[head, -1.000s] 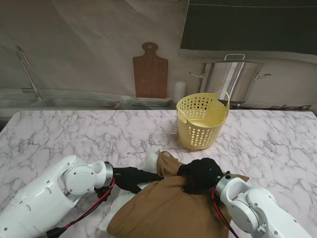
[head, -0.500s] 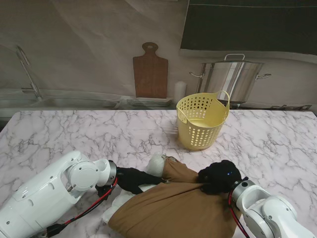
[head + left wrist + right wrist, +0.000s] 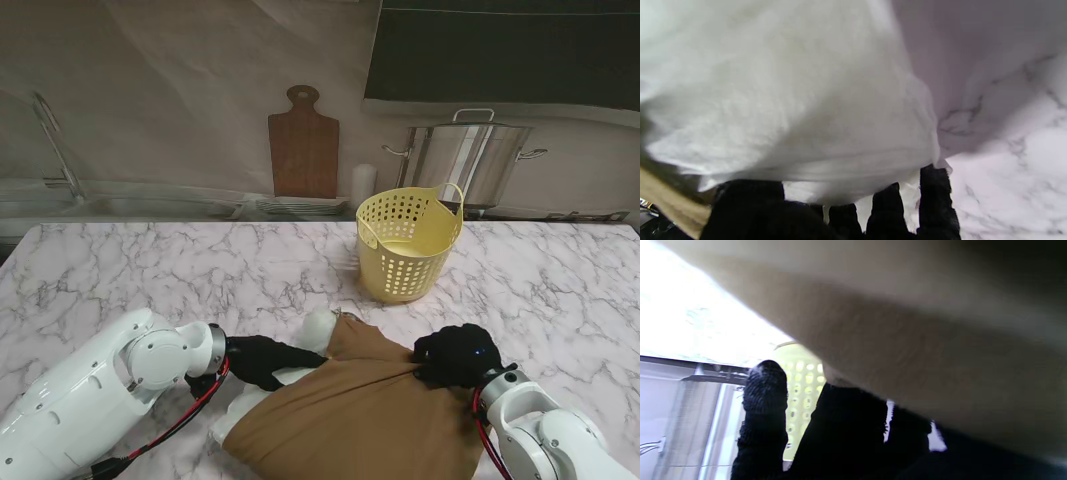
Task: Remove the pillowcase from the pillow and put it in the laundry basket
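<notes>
The marble table (image 3: 150, 270) is being viewed from the stand, high and looking down. The pillow (image 3: 790, 110) and pillowcase (image 3: 923, 350) are being viewed very closely from the wrists; both are being shared with the stand view.

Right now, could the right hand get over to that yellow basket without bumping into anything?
Probably yes. The right hand is gripping the brown pillowcase, and the yellow basket stands just beyond it on the marble table, nothing between. The pillow still inside, however, would drag along.

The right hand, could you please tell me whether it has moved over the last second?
Yes. The right hand, gripping the pillowcase, has shifted to the robot's right, with its fingers still in front of the laundry basket, now toward the basket's right half.
</notes>
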You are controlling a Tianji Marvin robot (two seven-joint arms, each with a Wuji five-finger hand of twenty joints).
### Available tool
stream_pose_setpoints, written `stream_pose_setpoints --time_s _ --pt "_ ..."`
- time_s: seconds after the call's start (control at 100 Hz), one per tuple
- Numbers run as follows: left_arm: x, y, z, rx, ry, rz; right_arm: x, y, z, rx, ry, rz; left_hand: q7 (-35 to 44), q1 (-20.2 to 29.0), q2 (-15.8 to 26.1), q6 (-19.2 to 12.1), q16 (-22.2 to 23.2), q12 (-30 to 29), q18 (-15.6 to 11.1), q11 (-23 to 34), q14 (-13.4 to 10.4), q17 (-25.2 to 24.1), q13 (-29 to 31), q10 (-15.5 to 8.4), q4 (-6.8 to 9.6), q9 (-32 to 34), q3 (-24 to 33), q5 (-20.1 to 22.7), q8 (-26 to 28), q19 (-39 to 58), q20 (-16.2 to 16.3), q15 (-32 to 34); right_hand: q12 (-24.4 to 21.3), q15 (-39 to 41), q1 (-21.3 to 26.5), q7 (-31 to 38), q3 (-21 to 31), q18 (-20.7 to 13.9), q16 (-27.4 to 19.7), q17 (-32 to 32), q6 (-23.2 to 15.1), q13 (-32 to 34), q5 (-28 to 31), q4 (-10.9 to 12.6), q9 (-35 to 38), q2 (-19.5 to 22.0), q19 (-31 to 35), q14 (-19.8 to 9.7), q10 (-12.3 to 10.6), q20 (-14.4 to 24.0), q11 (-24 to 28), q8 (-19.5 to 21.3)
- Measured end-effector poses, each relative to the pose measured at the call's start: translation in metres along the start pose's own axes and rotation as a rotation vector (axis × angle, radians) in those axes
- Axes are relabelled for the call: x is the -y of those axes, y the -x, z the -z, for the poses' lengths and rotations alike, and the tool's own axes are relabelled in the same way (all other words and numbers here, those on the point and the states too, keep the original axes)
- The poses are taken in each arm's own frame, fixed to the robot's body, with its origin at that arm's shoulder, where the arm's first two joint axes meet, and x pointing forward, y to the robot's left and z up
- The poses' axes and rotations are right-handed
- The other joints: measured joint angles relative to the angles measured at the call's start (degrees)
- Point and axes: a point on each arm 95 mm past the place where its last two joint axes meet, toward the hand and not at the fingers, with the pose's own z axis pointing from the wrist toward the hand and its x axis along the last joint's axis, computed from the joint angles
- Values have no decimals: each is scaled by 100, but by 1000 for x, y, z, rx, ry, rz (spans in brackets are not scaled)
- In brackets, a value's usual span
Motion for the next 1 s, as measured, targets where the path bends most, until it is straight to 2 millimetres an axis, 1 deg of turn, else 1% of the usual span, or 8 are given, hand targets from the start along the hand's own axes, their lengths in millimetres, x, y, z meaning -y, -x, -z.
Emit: stream_pose_setpoints --time_s 0.08,0.21,0.32,0.46,0.55,0.67,0.97,1.0 --pt "-5 3 2 8 -66 -5 0 -8 -5 -57 2 -4 81 -1 -81 111 0 7 58 84 59 71 104 160 -17 89 -11 66 1 0 0 148 15 428 176 130 195 2 48 0 338 8 0 8 19 -8 -1 237 250 -1 94 12" --pt "-11 5 5 19 -109 17 -6 -18 -15 -113 29 -28 154 -1 -83 313 0 24 70 156 172 81 175 361 -21 162 -18 118 3 0 0 207 54 681 247 154 300 2 116 0 463 50 1 24 76 -13 -1 369 381 -2 137 15" --pt "-8 5 7 28 -164 37 -11 -24 -20 -148 48 -33 333 1 -3 526 75 102 124 261 434 102 364 618 -29 347 -32 200 15 0 16 405 57 786 376 193 314 2 169 0 633 101 1 30 84 -17 -3 455 492 -6 143 15" --pt "-3 6 7 63 -224 88 -16 -31 -25 -193 65 -44 454 24 296 787 179 219 143 390 805 142 510 822 -44 462 -98 200 21 0 38 566 58 841 448 193 314 2 218 -19 711 133 1 30 84 -17 -13 489 520 -12 144 15" --pt "2 5 6 67 -275 94 -17 -33 -26 -210 74 -52 457 34 427 886 237 318 154 468 954 144 586 1033 -45 477 -98 200 -32 0 39 642 58 849 452 193 314 2 253 -27 716 145 1 32 84 -17 -16 516 552 -15 144 15" --pt "8 5 5 80 -318 125 -18 -36 -25 -232 85 -59 458 68 662 1051 256 322 222 474 1038 144 598 1327 -45 540 -98 200 -248 0 39 692 58 852 455 195 314 2 256 -29 717 193 1 33 84 -17 -57 523 565 -22 145 15" --pt "27 2 5 72 -413 164 -20 -51 -25 -344 127 -116 458 163 714 1073 318 323 222 471 1110 144 719 1388 -45 624 -97 200 -421 0 39 766 58 858 467 196 314 6 268 -78 720 196 1 33 84 -17 -129 533 569 -62 145 23" --pt "28 1 3 66 -412 172 -20 -53 -26 -356 132 -120 458 166 714 1073 323 324 222 471 1201 144 748 1422 -45 625 -97 200 -458 0 39 768 53 858 469 196 314 9 268 -80 720 196 1 33 84 -17 -149 533 569 -74 145 25"
